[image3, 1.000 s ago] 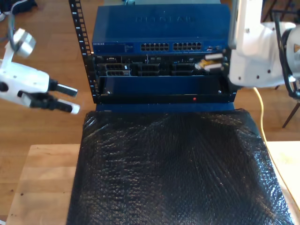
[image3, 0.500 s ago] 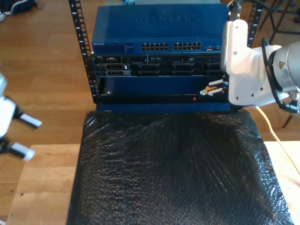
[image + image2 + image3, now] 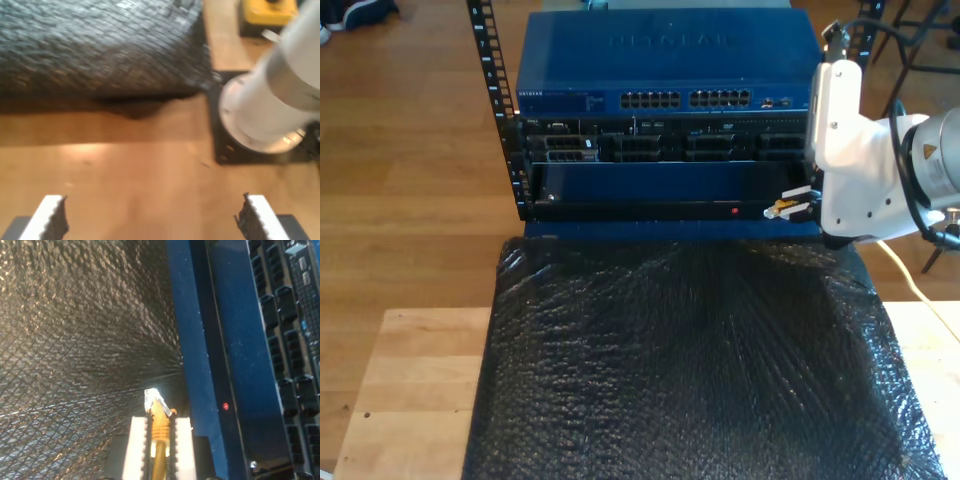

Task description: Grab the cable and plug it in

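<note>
Lowered toward the rack's 4 o'clock corner, my second end effector (image 3: pixel 798 203) grips the cable (image 3: pixel 159 416), while my first end effector (image 3: pixel 150 222) gapes wide.

The setting is a robotics lab or network test workshop. A blue rack-mounted network switch (image 3: pixel 665 62) sits in a black perforated rack frame (image 3: pixel 492 80) on a wood floor (image 3: pixel 410 150). A wooden desk (image 3: pixel 415 380) carries black bubble-wrap padding (image 3: pixel 690 360).
</note>
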